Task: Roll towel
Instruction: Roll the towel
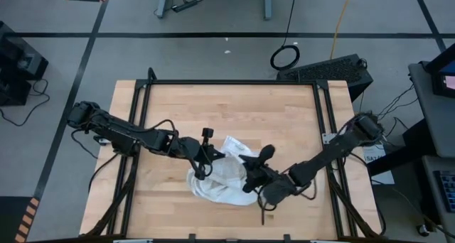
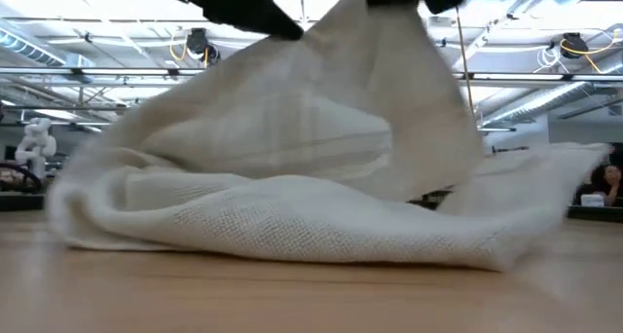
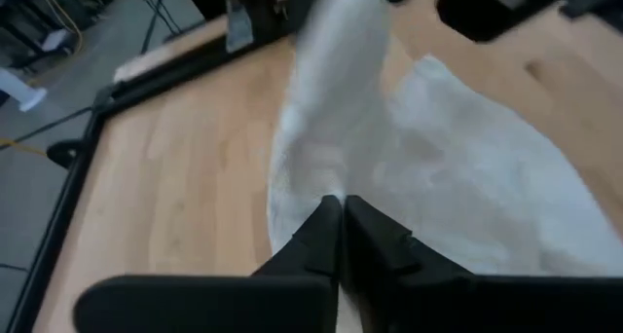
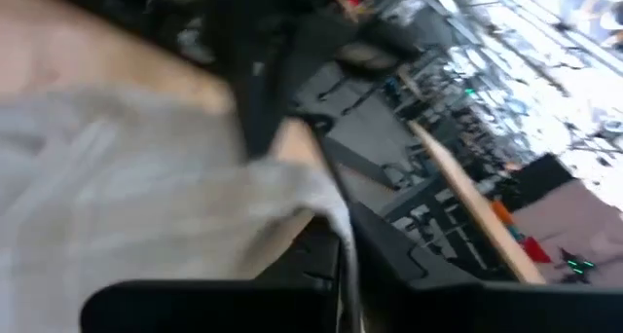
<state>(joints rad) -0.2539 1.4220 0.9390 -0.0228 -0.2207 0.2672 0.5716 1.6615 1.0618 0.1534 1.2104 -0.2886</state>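
On the wooden desk (image 1: 234,108), near its front middle, the towel (image 1: 220,179) lies bunched, soft white woven cloth with faint grey check. Left claw (image 3: 339,208) is closed, pinching one raised fold; right claw (image 1: 250,180) is closed on another. Black frame rails (image 1: 231,82) border the desk.

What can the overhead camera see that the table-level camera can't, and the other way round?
Only the high view shows both whole arms, the left gripper and right gripper meeting over the towel, the table with its black frame, and the floor around it.

Only the low view shows the towel pulled up into a peak from two raised spots, its lower folds resting on the wood, and the ceiling lights behind.

Both show the white towel bunched, not rolled, on the wooden table.
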